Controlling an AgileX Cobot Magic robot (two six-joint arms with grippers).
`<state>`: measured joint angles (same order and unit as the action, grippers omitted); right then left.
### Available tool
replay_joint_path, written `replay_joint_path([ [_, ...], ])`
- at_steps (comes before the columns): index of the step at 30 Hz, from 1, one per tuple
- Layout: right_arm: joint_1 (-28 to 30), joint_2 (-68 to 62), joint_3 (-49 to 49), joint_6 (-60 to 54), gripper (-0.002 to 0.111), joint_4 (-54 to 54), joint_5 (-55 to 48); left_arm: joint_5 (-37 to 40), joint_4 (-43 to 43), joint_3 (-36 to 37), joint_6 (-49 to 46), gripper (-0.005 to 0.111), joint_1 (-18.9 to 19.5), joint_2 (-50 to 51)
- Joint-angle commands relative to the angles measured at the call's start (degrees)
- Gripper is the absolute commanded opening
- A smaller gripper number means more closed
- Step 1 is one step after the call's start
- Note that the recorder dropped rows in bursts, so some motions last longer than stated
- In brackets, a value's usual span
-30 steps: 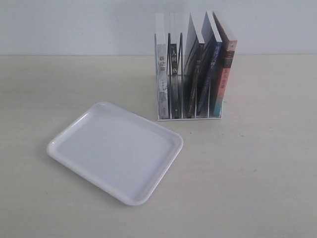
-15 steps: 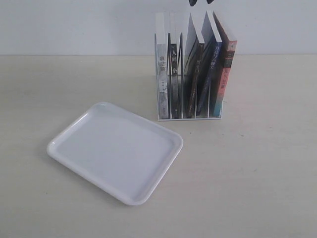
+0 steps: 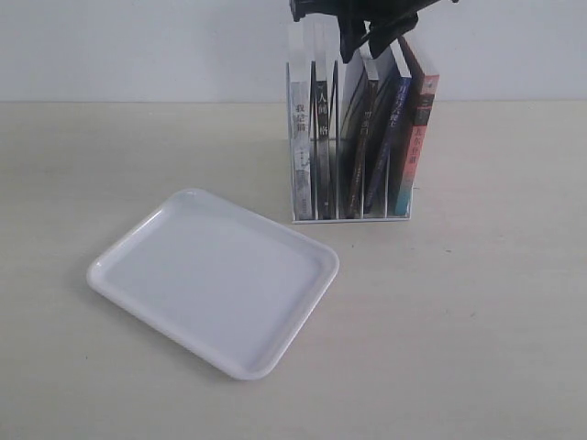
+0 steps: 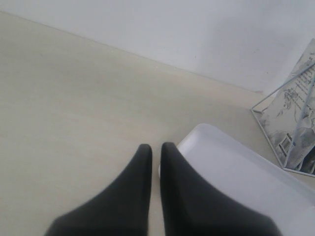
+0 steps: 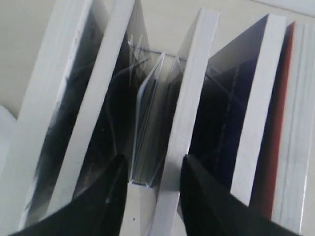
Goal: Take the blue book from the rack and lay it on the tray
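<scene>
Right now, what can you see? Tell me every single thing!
table: one, pale beige, under everything
wall: one, white, behind the table
tray: one, glossy white, front left on the table, nothing in it
rack: one, white wire, behind the tray's right end
blue book: one, dark blue spine, in the rack, second from right
other books: several, white, black and pink-to-teal spines, in the rack
left gripper: one, black, shut, away from the tray
right gripper: one, black, open, over the books' tops

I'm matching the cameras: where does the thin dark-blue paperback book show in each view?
Exterior: blue book, second from right in the white wire rack.
Left wrist: not in it.
Right wrist: dark blue cover beside the red cover.
Shared landmark: the rack.
</scene>
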<state>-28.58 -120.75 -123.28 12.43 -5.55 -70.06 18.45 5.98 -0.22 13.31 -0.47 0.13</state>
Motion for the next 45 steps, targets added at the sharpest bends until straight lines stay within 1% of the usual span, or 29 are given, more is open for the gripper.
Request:
replay_joint_path([
  [1, 0.04, -1.01, -0.31, 0.24, 0.035, -0.26, 0.10, -0.54, 0.33, 0.22, -0.29, 0.006, -0.19, -0.13],
  [8, 0.04, -2.43, -0.31, 0.34, 0.034, -0.26, 0.10, -0.54, 0.33, 0.22, -0.29, 0.006, -0.19, -0.13],
  [9, 0.04, -2.43, -0.31, 0.37, 0.029, -0.26, 0.10, -0.54, 0.33, 0.22, -0.29, 0.006, -0.19, -0.13],
  [12, 0.04, -2.43, -0.31, 0.10, 0.004, -0.26, 0.10, -0.54, 0.33, 0.22, -0.29, 0.006, -0.19, -0.13],
  [13, 0.04, -2.43, -0.31, -0.36, 0.000, -0.26, 0.10, -0.54, 0.33, 0.22, -0.29, 0.006, -0.19, -0.13],
  [20, 0.04, -2.21, -0.31, -0.56, 0.000, -0.48, 0.10, -0.54, 0.33, 0.22, -0.29, 0.006, -0.19, -0.13],
  [25, 0.04, 0.53, -0.57, -0.56, 0.000, -0.75, 0.10, -0.54, 0.33, 0.22, -0.29, 0.006, -0.19, -0.13],
  [32, 0.04, 5.24, -6.01, -0.39, 0.000, -1.08, 0.37, -0.54, 0.33, 0.22, -0.29, 0.006, -0.19, -0.13],
  [45, 0.04, 4.07, -6.01, -0.39, 0.000, -1.59, 0.10, -0.54, 0.33, 0.22, -0.29, 0.006, -0.19, -0.13],
])
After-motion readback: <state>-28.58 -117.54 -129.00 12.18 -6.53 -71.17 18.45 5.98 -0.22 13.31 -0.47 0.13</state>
